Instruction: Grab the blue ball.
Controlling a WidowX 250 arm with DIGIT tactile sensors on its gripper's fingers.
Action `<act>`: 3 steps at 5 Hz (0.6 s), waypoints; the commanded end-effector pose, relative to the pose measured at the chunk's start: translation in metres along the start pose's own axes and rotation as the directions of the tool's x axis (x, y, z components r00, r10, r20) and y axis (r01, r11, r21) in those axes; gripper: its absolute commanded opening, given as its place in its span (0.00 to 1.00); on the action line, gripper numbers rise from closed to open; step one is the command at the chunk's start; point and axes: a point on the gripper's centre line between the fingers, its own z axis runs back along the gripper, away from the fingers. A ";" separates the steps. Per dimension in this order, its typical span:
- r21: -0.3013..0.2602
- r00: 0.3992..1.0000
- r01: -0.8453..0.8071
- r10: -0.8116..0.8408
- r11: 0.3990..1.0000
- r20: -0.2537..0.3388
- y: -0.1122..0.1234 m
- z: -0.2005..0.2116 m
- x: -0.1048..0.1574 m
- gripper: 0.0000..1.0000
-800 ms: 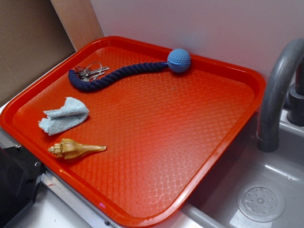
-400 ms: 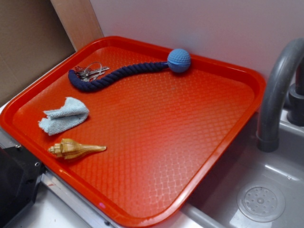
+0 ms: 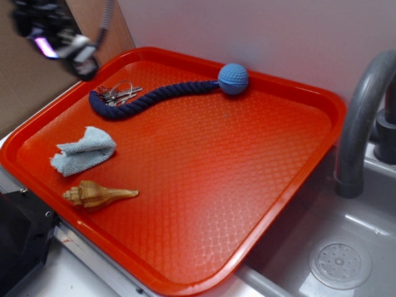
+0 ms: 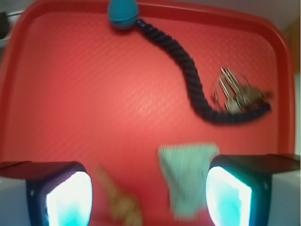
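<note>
Since the earlier frame our gripper (image 3: 83, 62) has entered upper left, jaws spread and empty, and we risk snagging the rope (image 3: 148, 97) instead of the blue ball (image 3: 233, 78).

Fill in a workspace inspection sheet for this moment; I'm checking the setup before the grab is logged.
Surface: red tray, beside a grey sink.
Job's things: blue ball at the tray's far edge, joined to a navy rope.
Clutter: keys by the rope's end; pale cloth; seashell.
Hand: open, empty, high above the tray's left corner.
Cables: one on the arm.
Surroundings: faucet, white wall.
</note>
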 end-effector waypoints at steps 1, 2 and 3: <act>-0.044 0.971 0.119 -0.107 0.992 0.215 0.000 -0.019 0.106 1.00; -0.094 0.955 0.190 -0.162 0.977 0.247 -0.025 -0.027 0.117 1.00; -0.084 0.931 0.243 -0.208 0.966 0.299 -0.044 -0.033 0.122 1.00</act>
